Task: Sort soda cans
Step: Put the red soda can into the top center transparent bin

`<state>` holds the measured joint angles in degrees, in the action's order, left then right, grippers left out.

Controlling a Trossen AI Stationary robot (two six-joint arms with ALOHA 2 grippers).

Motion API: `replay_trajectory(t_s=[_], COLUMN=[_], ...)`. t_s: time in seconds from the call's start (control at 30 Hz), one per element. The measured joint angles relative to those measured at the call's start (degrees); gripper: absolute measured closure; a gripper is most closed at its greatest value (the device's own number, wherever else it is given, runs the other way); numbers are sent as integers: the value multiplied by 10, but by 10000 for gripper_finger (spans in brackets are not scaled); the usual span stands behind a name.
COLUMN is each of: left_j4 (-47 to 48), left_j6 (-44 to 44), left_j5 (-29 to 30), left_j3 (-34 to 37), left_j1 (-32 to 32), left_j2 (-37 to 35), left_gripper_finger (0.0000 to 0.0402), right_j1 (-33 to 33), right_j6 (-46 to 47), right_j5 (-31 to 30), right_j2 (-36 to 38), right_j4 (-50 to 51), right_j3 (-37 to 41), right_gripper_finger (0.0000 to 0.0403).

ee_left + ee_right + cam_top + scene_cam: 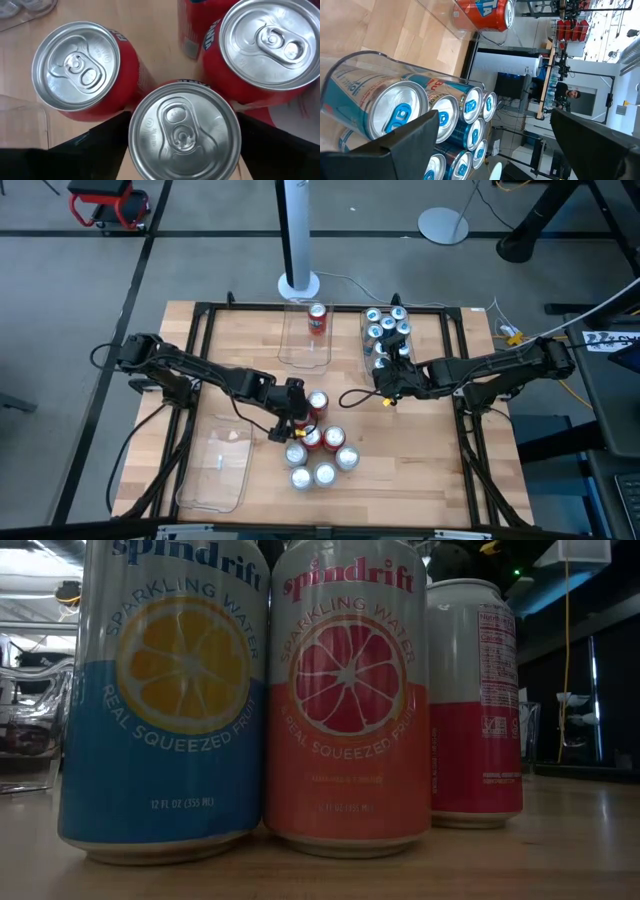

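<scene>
Wood-plank table (430, 460): can cluster (318, 450) at 6 o'clock. Left gripper (182, 150) straddles a red can (184, 131), jaws not clamped. Right gripper (495, 135) released by blue-can tray (388, 340), 1 o'clock. Grey floor (60, 300) beyond.

My view: wooden table (420, 460) on grey floor (200, 240); white pole (297, 230) behind it; red stool (108, 202) far corner.

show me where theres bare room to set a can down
Free: the empty clear plastic tray at front left, and most of the middle tray in front of its single red can. Crowded: the blue-can tray and the loose can cluster.
</scene>
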<state>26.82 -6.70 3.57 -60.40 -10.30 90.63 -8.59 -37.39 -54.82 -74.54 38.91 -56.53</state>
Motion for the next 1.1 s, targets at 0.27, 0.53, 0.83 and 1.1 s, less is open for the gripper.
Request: replay_trajectory(t_s=[0.27, 0.53, 0.83, 1.1], left_j4=[-3, 70, 123, 93], left_j6=[0, 9, 14, -34], left_j5=[0, 35, 106, 195], left_j3=[0, -24, -48, -54], left_j1=[0, -2, -1, 48], left_j2=[-1, -24, -120, -205], left_gripper_finger=[104, 101, 101, 100], right_j1=[0, 0, 0, 0], right_j6=[-2, -4, -4, -4], right_j5=[0, 0, 0, 0], right_j2=[0, 0, 0, 0], right_j4=[1, 1, 2, 1], right_j3=[0, 0, 0, 0], right_gripper_finger=[23, 23, 23, 23])
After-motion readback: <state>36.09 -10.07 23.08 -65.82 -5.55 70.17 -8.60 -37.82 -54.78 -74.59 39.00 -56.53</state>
